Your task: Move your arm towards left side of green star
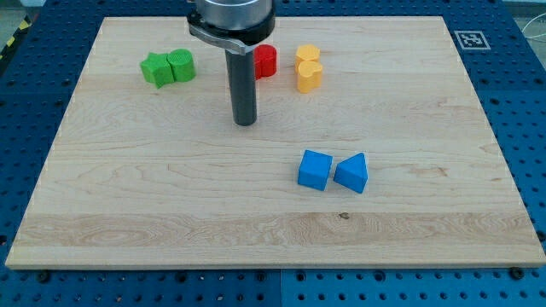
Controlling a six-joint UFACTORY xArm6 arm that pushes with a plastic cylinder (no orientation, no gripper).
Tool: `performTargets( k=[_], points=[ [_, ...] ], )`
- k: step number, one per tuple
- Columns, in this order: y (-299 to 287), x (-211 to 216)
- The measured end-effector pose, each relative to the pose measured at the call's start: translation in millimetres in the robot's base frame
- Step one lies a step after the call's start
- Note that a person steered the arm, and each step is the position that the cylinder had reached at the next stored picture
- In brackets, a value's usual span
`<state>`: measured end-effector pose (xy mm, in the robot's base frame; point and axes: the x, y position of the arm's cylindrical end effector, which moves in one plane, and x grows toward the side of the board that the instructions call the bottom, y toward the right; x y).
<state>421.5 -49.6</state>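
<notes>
The green star (156,69) lies at the view's upper left, touching a green cylinder-like block (181,65) on its right. My tip (246,123) rests on the board, to the right of and below the green pair, well apart from them. The rod rises from it to the view's top.
A red block (266,60) sits partly hidden behind the rod. Two yellow blocks (308,68) stand close together to its right. A blue cube (315,169) and a blue triangular block (352,173) stand close together at the lower right. The wooden board (102,213) lies on a blue perforated table.
</notes>
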Motion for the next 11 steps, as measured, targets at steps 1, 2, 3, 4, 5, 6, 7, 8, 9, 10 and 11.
performTargets(
  k=[1, 2, 3, 4, 5, 6, 7, 8, 9, 10, 11],
  points=[
    [-19.7, -1.7],
    [-43.8, -1.7],
    [-69.3, -1.7],
    [-90.5, -1.7],
    [-110.6, -1.8],
    [-129.8, -3.6],
    [-146.4, -10.8],
    [-161.8, -24.6],
    [-168.7, -45.5],
    [-168.7, -74.9],
    [-167.8, -102.3]
  ],
)
